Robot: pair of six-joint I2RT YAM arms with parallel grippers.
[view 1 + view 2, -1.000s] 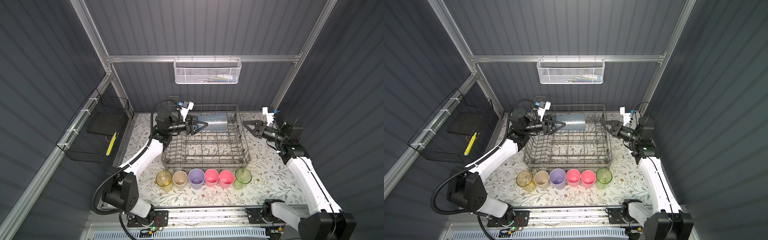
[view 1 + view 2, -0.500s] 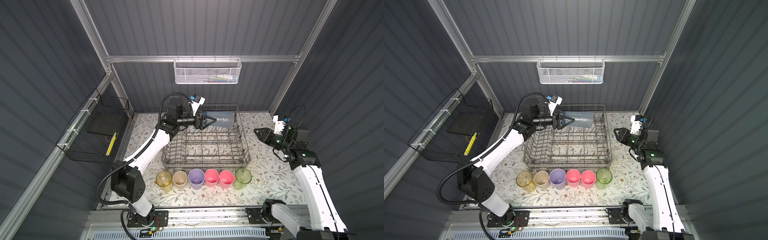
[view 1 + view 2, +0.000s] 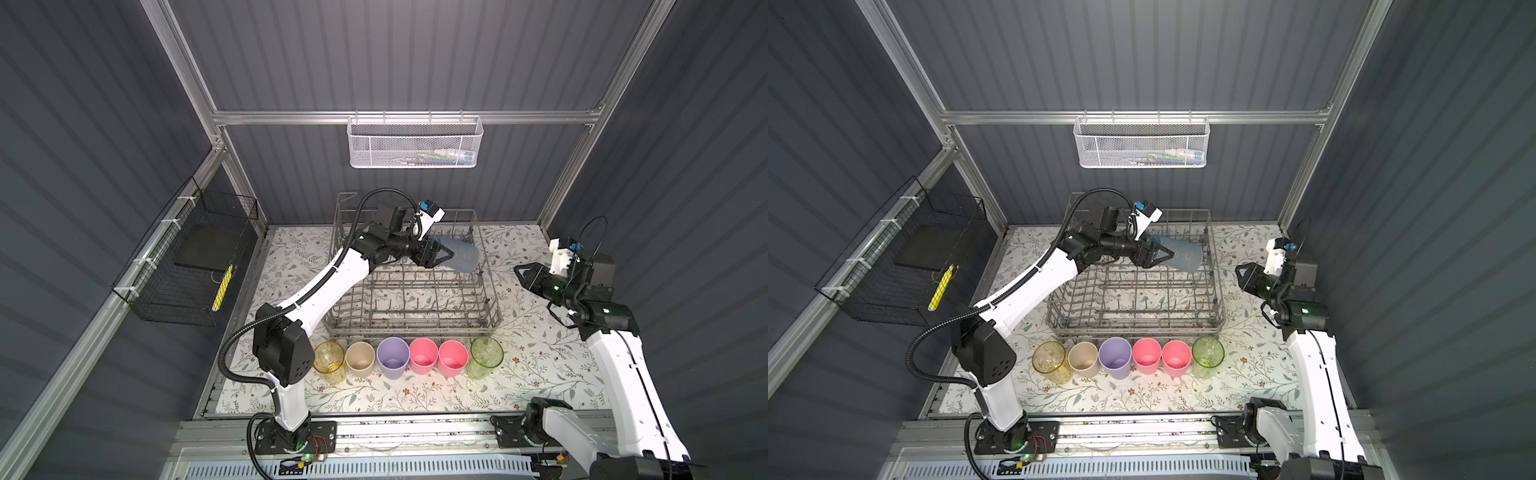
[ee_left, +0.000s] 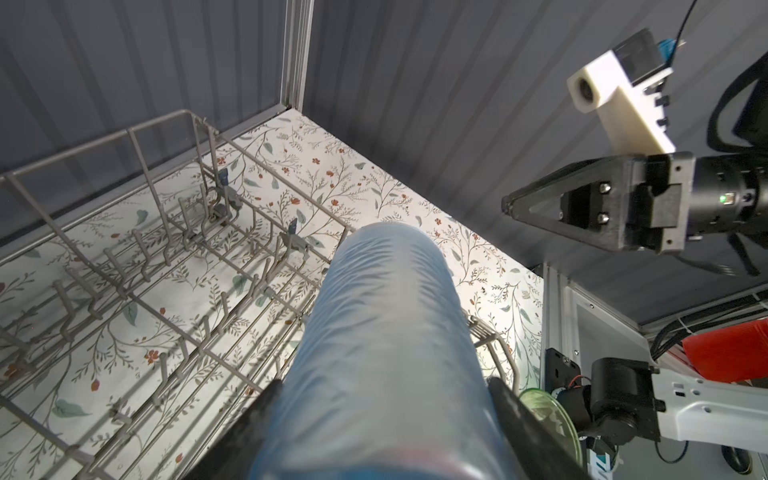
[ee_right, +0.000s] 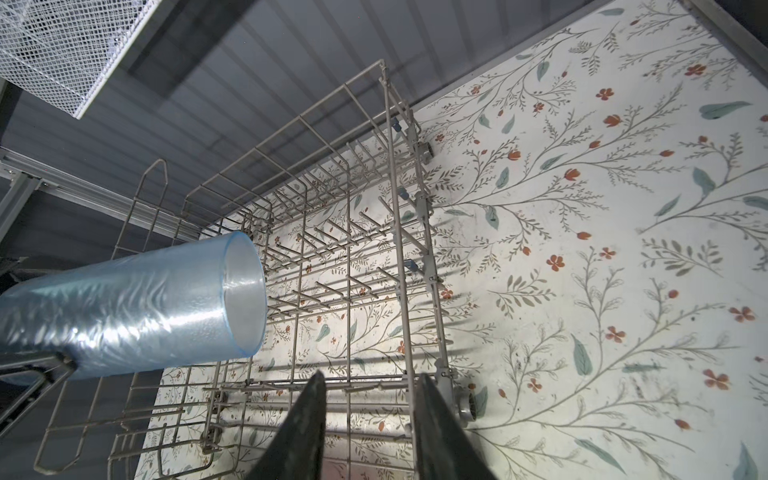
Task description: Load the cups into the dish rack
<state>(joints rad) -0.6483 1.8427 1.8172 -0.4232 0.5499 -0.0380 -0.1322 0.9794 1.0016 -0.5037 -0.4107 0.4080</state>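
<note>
Over the far right of the dish rack (image 3: 409, 330): my left gripper (image 3: 445, 254) clamps the blue-grey cup (image 3: 464, 258) near its base. The cup lies sideways above the tines, mouth to the right, not seated.
Right gripper (image 3: 520, 272): just right of the rack, jaws narrowly apart, holding nothing.
Rack: I see no cup in it.
Near row on the table: yellow cup (image 3: 329, 359), beige cup (image 3: 360, 358), lavender cup (image 3: 392, 356), pink cup (image 3: 423, 353), second pink cup (image 3: 452, 355), green cup (image 3: 486, 355), upright, side by side, just in front of the rack.
Progress: I judge none loaded; one in hand, six to go.
</note>
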